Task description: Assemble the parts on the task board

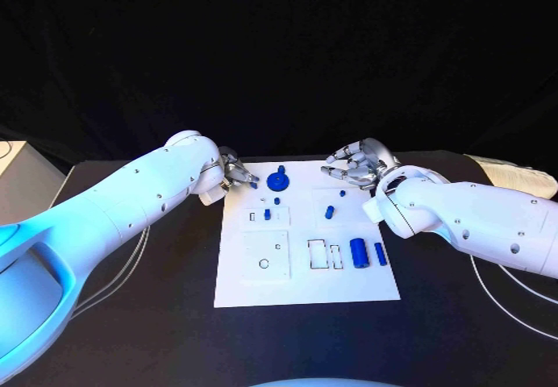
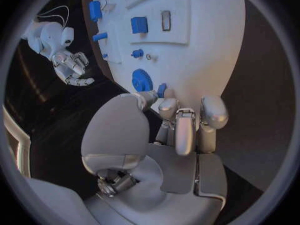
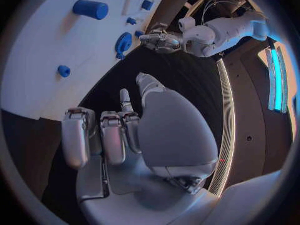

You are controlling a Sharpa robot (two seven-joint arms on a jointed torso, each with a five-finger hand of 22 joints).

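The white task board (image 1: 305, 282) lies mid-table. On it are a blue gear (image 1: 279, 179), small blue pegs (image 1: 329, 212) and two blue cylinders (image 1: 360, 252). My left hand (image 1: 233, 172) hovers over the board's far left corner. There its thumb and a finger pinch a small blue part (image 2: 162, 90), just beside the gear (image 2: 142, 79). My right hand (image 1: 355, 165) hangs over the board's far right corner with its fingers (image 3: 100, 135) curled in and nothing in them. The right wrist view also shows the left hand (image 3: 159, 40), the gear (image 3: 123, 43) and a cylinder (image 3: 90, 9).
Empty slots (image 1: 316, 253) and a round hole (image 1: 264, 263) mark the board's near half. Cables (image 1: 505, 302) trail across the black table at both sides. A pale object (image 1: 512, 173) lies at the far right, and a white box (image 1: 21, 181) stands at the far left.
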